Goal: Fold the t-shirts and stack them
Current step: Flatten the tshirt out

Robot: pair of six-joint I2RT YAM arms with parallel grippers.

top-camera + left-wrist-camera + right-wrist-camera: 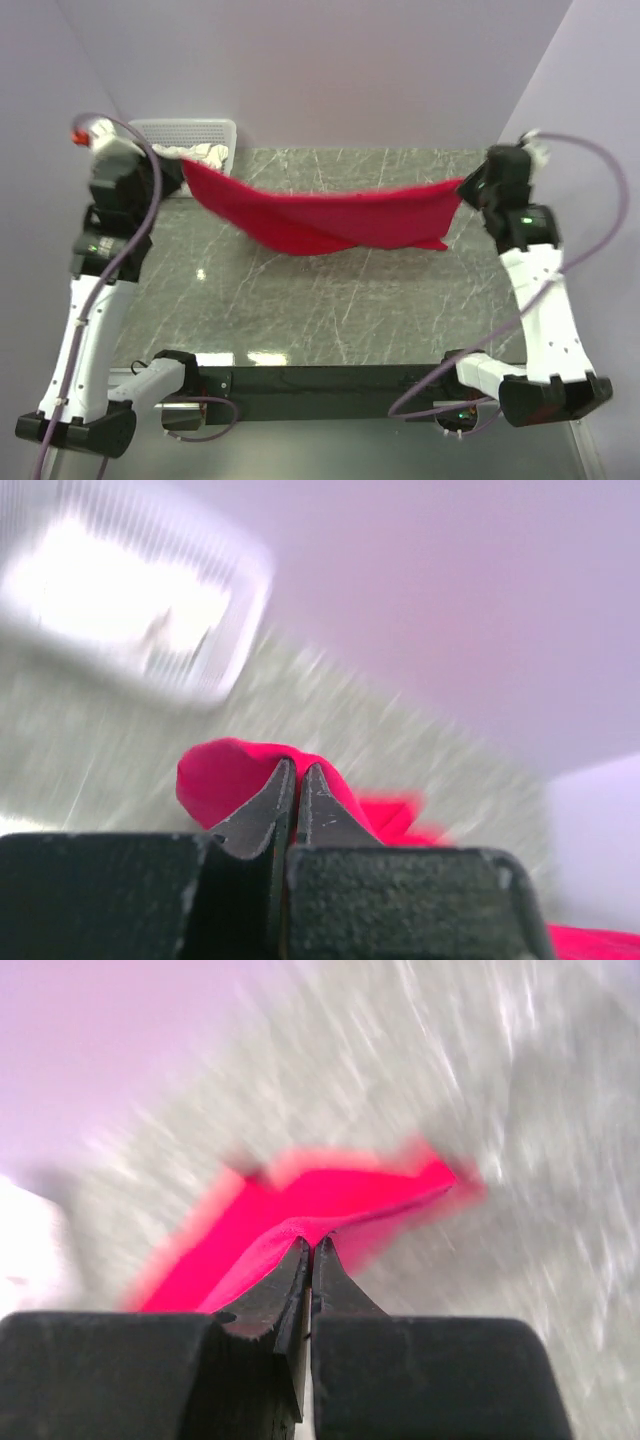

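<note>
A bright red t-shirt [330,215] hangs stretched in the air between both arms, sagging in the middle above the grey marble table [330,310]. My left gripper [178,160] is shut on its left end, near the basket. My right gripper [466,188] is shut on its right end. In the left wrist view the red t-shirt [225,775] bunches around the closed gripper [297,768]. Through the right wrist camera the t-shirt [320,1205] runs away from the closed gripper [312,1243], blurred by motion.
A white lattice basket [190,135] with pale cloth in it stands at the table's back left corner, just behind the left gripper. Lilac walls close in the back and both sides. A black bar [320,380] runs along the near edge between the arm bases.
</note>
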